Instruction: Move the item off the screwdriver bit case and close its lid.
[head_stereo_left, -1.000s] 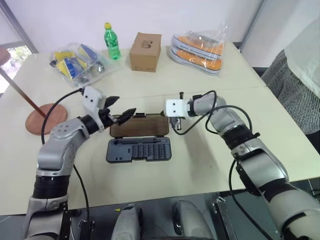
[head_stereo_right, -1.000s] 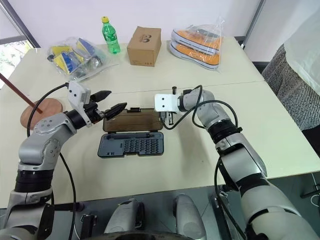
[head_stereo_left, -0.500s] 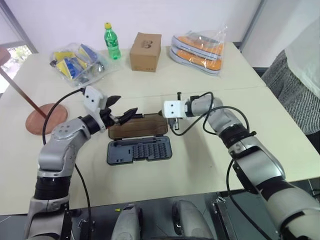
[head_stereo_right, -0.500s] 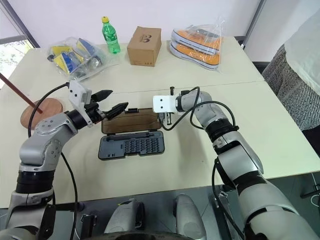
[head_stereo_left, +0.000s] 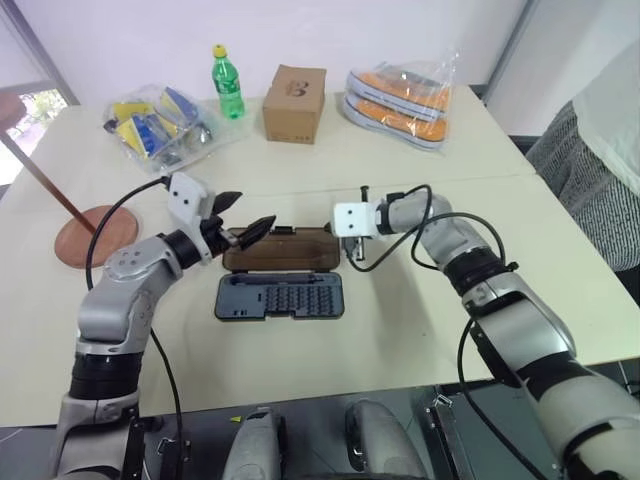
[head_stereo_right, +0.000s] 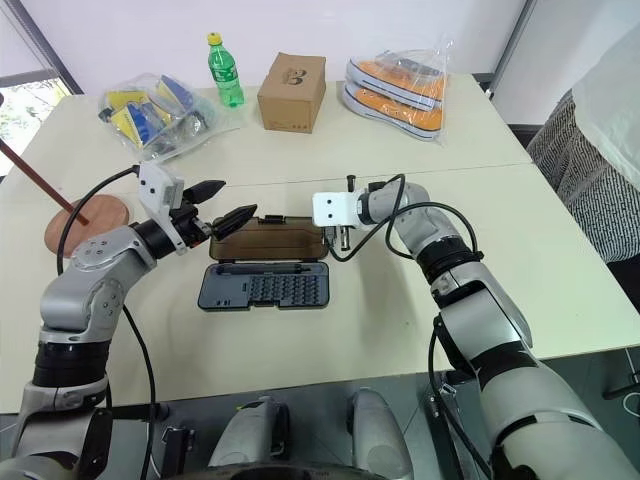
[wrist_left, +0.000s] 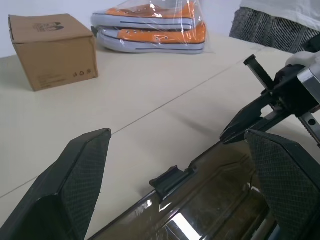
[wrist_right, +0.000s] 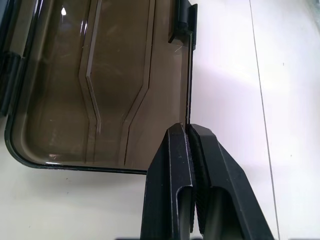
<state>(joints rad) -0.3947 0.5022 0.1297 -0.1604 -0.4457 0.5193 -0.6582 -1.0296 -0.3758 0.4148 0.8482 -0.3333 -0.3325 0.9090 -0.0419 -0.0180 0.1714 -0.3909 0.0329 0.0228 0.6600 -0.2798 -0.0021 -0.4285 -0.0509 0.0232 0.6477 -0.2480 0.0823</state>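
Item (head_stereo_left: 95, 232), the reddish-brown wooden stand, now sits at the table's far left, base flat, thin rod leaning up and away, well apart from the case, so the clearing step looks done. Left gripper (head_stereo_left: 245, 218) hovers just above the lid's left end, fingers spread wide and holding nothing; my read is it's standing by to steady or catch the flap. Screwdriver bit case (head_stereo_left: 280, 296) lies open mid-table: dark grey tray with rows of bits on the near side, smoky-brown translucent lid (head_stereo_left: 281, 249) hinged behind it, small black latch on its far edge. Right gripper (head_stereo_right: 339, 236) has fingers pressed together, tips at the lid's far right edge, apparently to lever it up and over toward the tray. Lid not yet closed.
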